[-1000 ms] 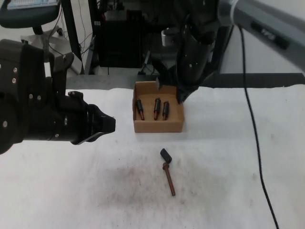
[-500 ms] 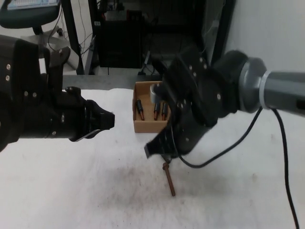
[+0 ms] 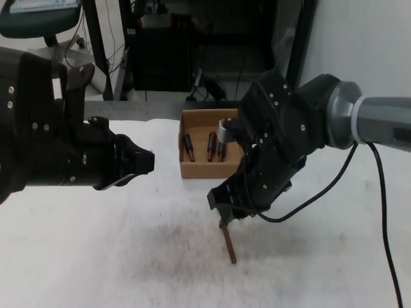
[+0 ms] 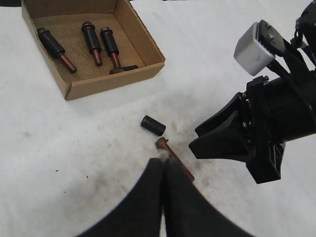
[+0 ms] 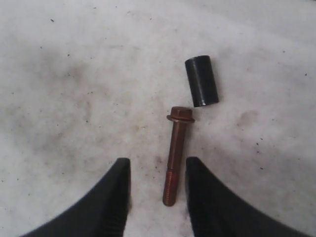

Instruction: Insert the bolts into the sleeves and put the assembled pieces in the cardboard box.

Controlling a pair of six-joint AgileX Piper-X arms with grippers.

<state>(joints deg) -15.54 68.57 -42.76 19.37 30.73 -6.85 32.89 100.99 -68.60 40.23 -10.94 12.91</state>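
Having swung within the last second from above the far wall of the cardboard box (image 3: pixel 212 170) down to the box's near side, now holding the right gripper (image 5: pixel 157 165) low over the worktop (image 3: pixel 96 256). Fingers spread, straddling the threaded end of the loose bolt (image 5: pixel 177 155) without touching it. Nothing pinched yet. By the look of it, set up to pick that bolt, ahead of mating it with the sleeve (image 5: pixel 201 80).

No move of the left gripper (image 4: pixel 163 170): parked off the box's left side and a little nearer than the box, fingers pressed together on nothing. No shift of bolt or sleeve either. Both lying on the worktop near the box's front wall, with the sleeve the closer to the box, the bolt head just apart from it, and the shank pointing away from the box.

Counted:
- four assembled pieces (image 4: pixel 92 42) inside the box, three side by side and one against the near wall, mostly hidden by it
- one loose bolt
- one loose sleeve
- one box
- two grippers

Judged from that: four done, one pair left to join, then a last drop into the box.
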